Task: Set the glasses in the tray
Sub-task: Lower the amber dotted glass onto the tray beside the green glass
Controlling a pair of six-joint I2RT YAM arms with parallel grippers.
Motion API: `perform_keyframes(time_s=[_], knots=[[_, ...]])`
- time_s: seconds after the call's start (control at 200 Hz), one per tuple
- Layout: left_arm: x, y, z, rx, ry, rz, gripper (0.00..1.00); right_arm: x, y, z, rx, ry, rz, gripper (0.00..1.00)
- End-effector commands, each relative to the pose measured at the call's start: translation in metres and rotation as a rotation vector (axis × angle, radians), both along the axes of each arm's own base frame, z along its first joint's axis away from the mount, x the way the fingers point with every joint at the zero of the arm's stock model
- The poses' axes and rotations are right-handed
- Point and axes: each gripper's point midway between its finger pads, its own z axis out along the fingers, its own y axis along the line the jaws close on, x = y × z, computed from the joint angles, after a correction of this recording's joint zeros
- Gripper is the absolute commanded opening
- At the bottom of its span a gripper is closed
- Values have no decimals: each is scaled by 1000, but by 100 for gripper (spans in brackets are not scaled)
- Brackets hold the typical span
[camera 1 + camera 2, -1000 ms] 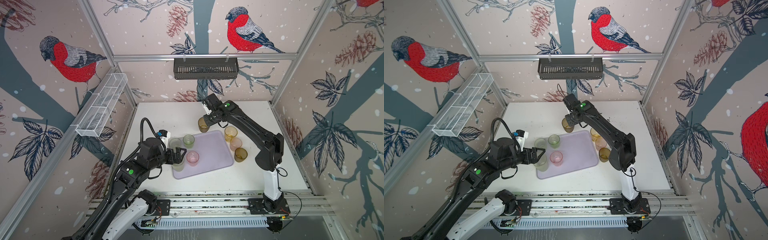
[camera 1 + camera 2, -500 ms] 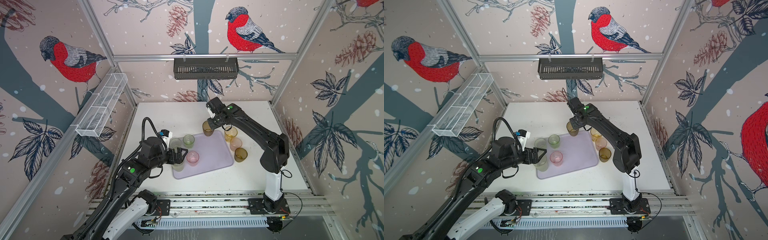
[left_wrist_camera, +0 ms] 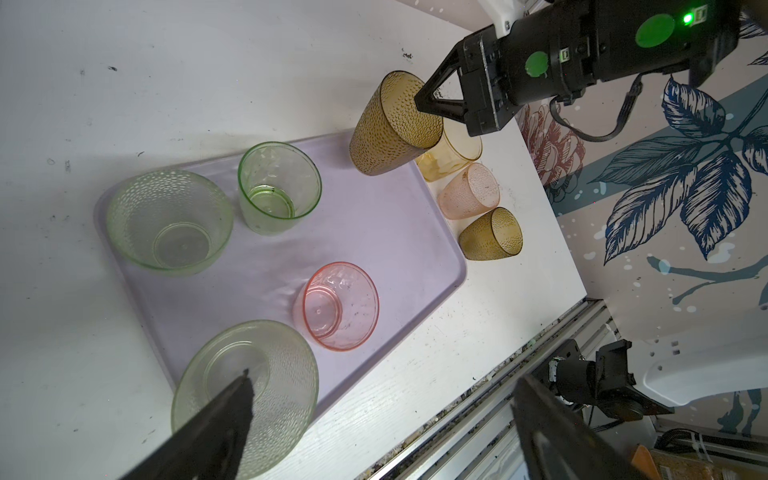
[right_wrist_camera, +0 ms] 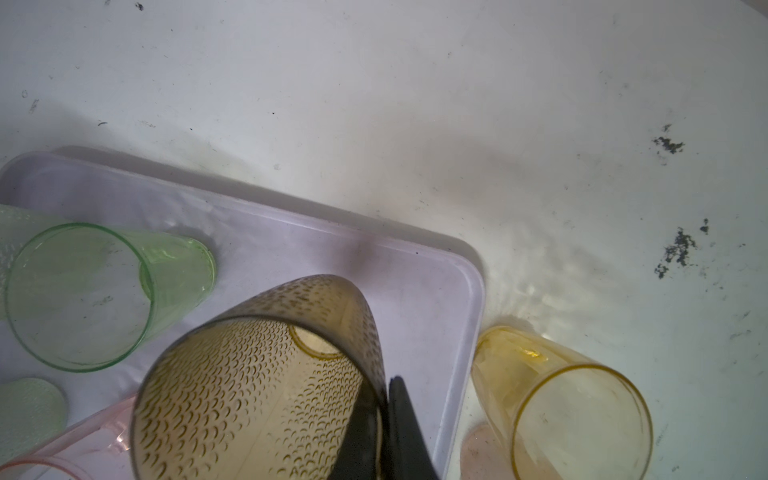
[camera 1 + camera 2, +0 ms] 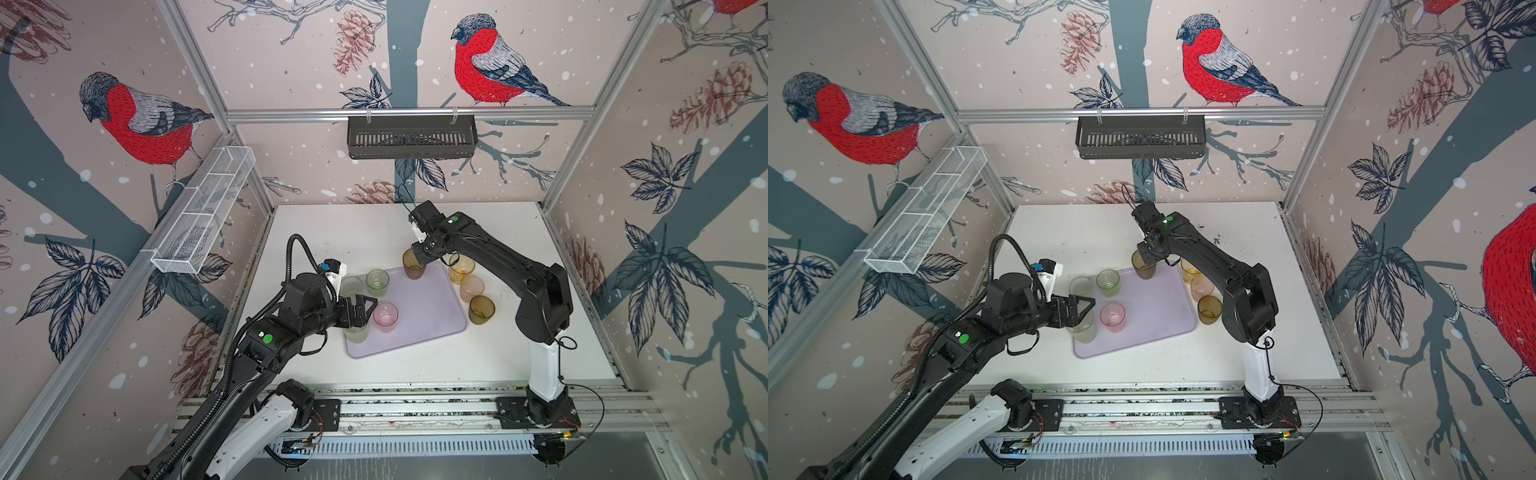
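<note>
At the tray's [image 5: 428, 307] far corner, tilted brown glass [image 5: 413, 267], mouth up, rim in clamped right claw [image 3: 417, 102]

Midway on the table [image 5: 332, 232]: tray [image 5: 424, 307]. In its left half, four: corner glass [image 5: 351, 286] at the back, neighbour glass [image 5: 377, 279] just right of it, front glass [image 5: 356, 334] under the left gripper [image 5: 368, 313], middle glass [image 5: 385, 317] just right of that. At the back right corner, tilted, held glass [image 5: 411, 270] in the right gripper [image 3: 419, 100]. Just right of the tray, a row of three glasses [image 5: 472, 287], front to back.
</note>
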Motion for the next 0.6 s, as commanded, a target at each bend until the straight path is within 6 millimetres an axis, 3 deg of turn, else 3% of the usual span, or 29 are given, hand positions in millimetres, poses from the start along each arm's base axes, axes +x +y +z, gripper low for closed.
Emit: perform_keyframes(time_s=[0.0,0.595], knots=[[4,-4,9,-18,-44,-13,97,1,10,0,22,-2,17,0],[4,-4,10,-32,-45,-8,97,-4,28,-25,2,31,51,0]])
